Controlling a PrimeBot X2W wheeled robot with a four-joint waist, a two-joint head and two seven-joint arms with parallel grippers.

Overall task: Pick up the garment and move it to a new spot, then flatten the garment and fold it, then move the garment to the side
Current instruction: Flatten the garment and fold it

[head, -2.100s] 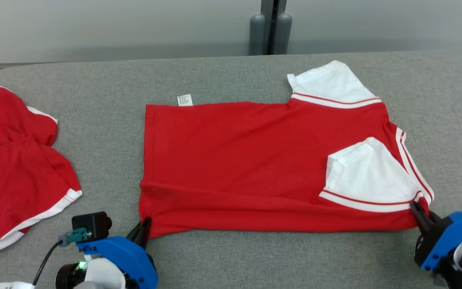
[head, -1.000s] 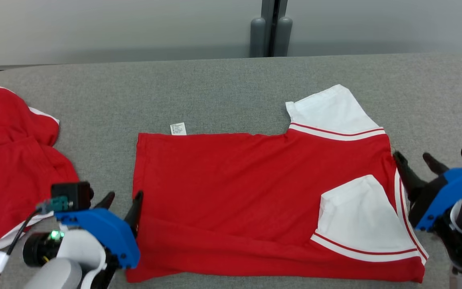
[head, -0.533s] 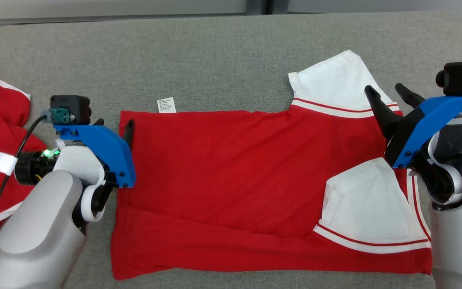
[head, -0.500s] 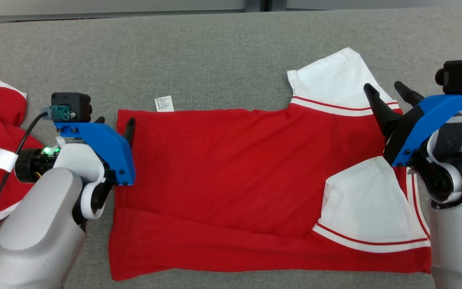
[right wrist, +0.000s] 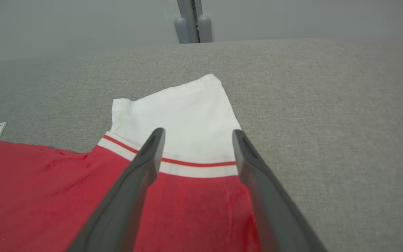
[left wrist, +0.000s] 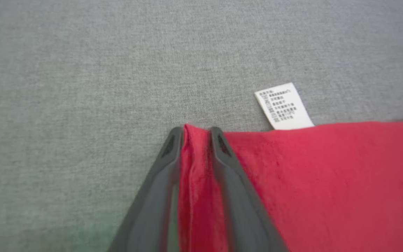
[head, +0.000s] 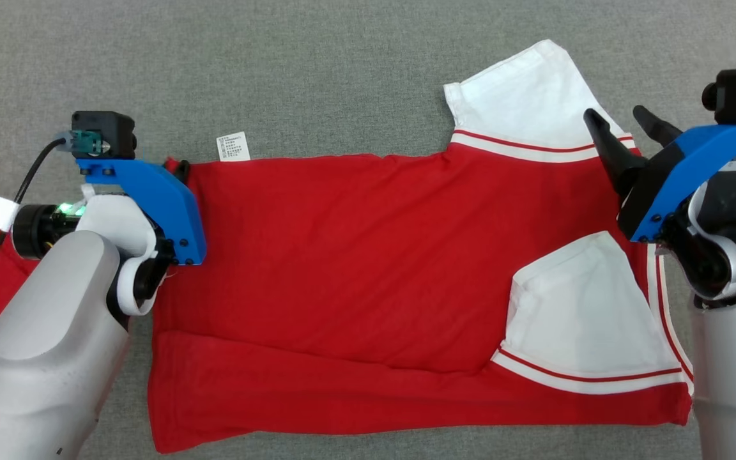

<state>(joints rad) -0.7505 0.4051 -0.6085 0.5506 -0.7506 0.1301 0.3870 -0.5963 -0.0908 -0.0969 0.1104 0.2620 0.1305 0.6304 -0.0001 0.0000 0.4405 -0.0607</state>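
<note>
Now the fold is in hand: the garment (head: pixel 355 255) lies spread on the grey table (head: pixel 317 76), its near edge already turned over; the left gripper (left wrist: pixel 196 131) is clamped on the far hem corner; the right gripper (head: pixel 615 115), jaws apart above the far shoulder, likely needs to pinch there next.

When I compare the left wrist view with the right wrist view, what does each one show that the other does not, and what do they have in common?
Left wrist view's own: the left end effector pinching a corner of the red shirt. Right wrist view's own: the right end effector, open and aimed at the white sleeve, and grey posts at the back. Shared: the shirt, its care label and the grey table.
</note>
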